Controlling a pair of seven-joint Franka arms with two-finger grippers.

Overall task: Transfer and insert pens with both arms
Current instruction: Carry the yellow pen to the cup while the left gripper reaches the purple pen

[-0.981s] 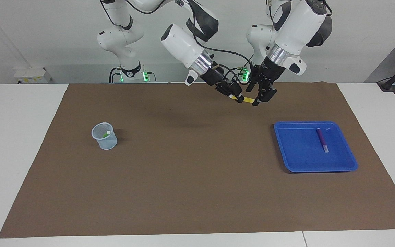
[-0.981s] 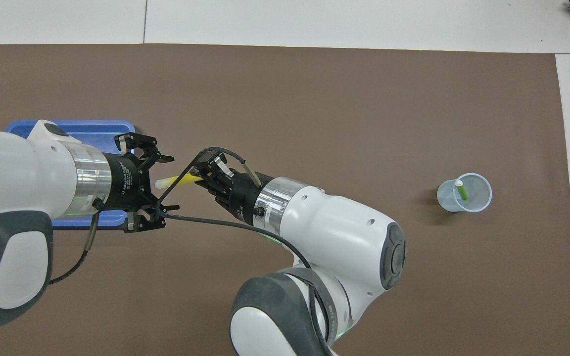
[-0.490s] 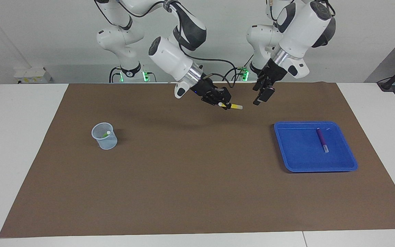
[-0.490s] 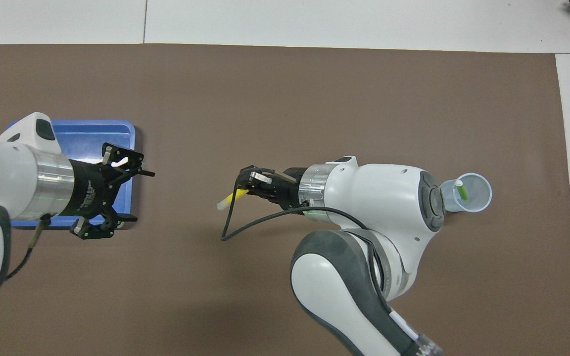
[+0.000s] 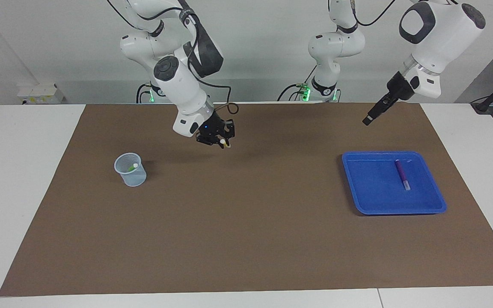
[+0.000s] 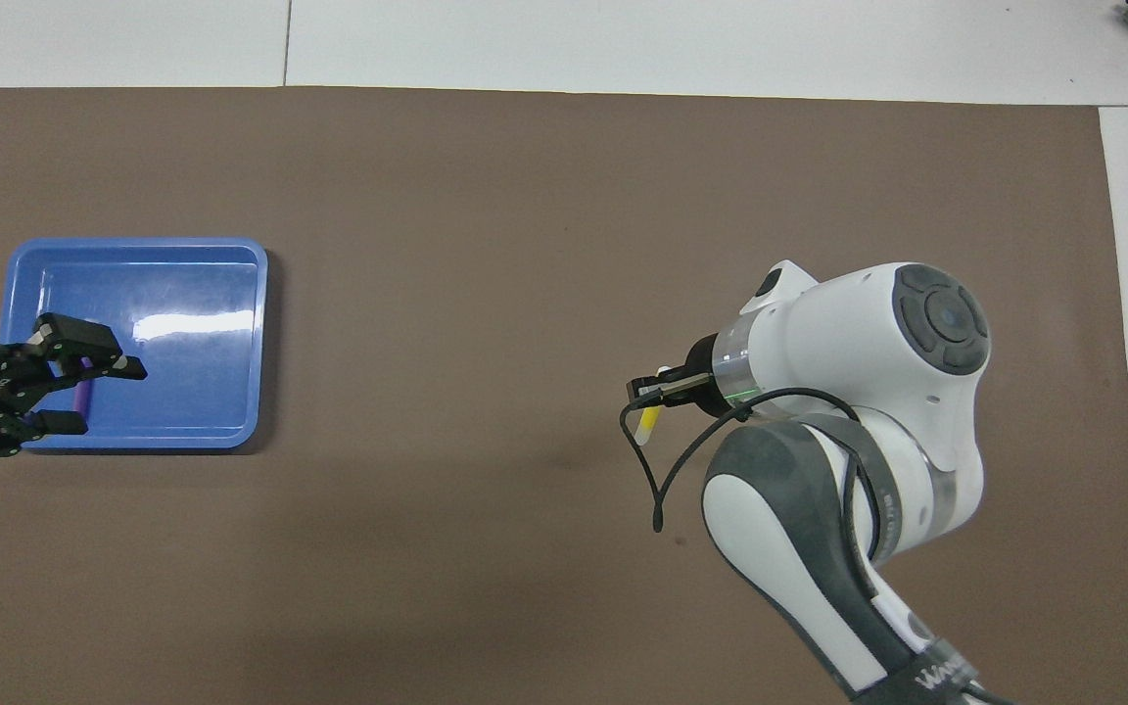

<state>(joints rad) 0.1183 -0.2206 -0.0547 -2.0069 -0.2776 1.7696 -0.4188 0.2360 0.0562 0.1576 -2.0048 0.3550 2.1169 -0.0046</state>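
The right gripper [image 5: 222,143] hangs low over the middle of the table, wrist bent steeply down, jaws clamped on the yellow pen [image 6: 649,419]. The left gripper [image 5: 369,119] is raised toward the left arm's end, forearm slanting down, jaws spread with nothing between them.

Bright, even overhead light, soft shadows on the brown mat [image 5: 246,222], white glare inside the blue tray [image 6: 25,264].

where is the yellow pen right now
The right hand holds the yellow pen in the air over the brown mat, partway between the blue tray and the cup.
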